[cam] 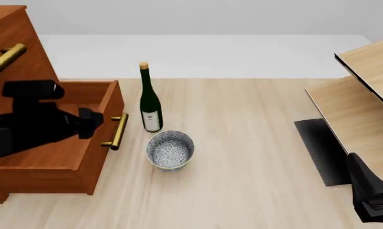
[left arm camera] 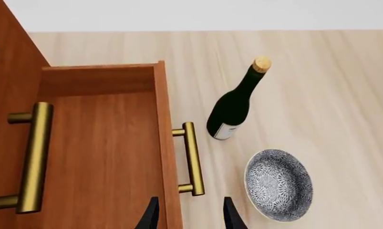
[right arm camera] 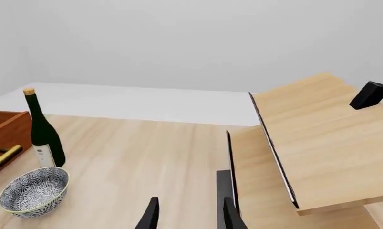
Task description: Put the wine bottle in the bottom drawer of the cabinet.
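Upright, wine bottle (cam: 150, 107) stands beside open bottom drawer (cam: 64, 157) — untouched.

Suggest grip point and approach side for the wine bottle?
Probably the wine bottle body above the label, pincer level, coming from the right. It stands upright, apart from the bowl in front; the open bottom drawer with its handle crowds its left. The right pincer is open with bare table between.

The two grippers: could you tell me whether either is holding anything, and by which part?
Nothing is held. The left gripper and right gripper are open and empty; the wine bottle stands untouched.
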